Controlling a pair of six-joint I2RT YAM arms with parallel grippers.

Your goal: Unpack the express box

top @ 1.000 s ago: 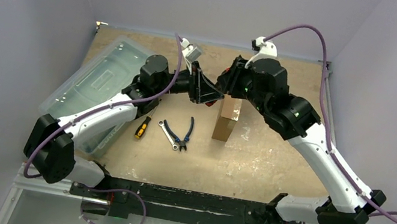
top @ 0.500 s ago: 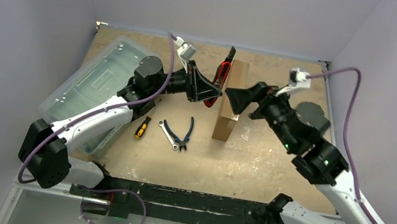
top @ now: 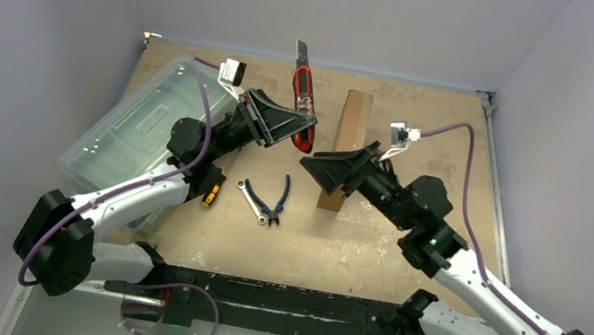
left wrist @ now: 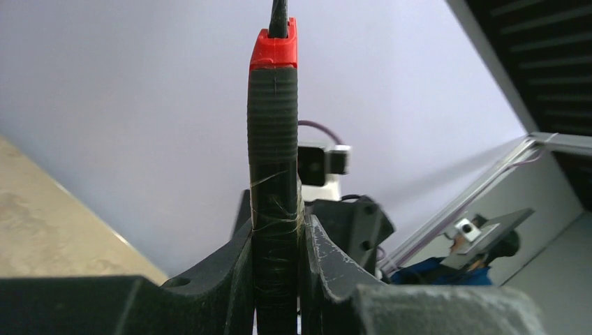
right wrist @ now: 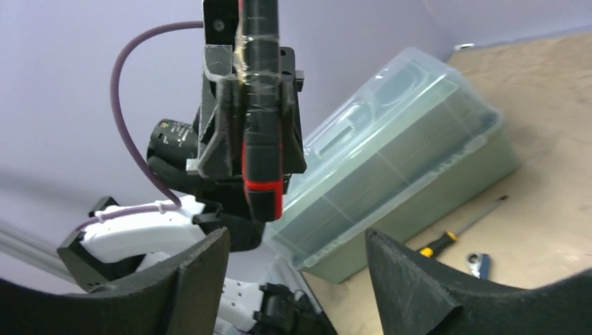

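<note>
Looking down from my remote seat, I see a mottled tan board table (top: 409, 241) boxed in by plain pale-lilac walls (top: 330, 0). The express box (top: 355, 118), smooth brown cardboard, stands on a narrow edge near the table's middle. The left gripper (top: 305, 123) pinches a utility knife (top: 301, 77) with a ribbed black grip and red end, held just left of the box. The right gripper (top: 318, 175) hangs spread, holding nothing, over the box's near end. A translucent greenish plastic bin (top: 137, 123) sits at the left edge. A yellow-handled screwdriver (top: 213, 191), a steel wrench (top: 253, 199) and blue-handled pliers (top: 280, 198) lie between bin and box.
</note>
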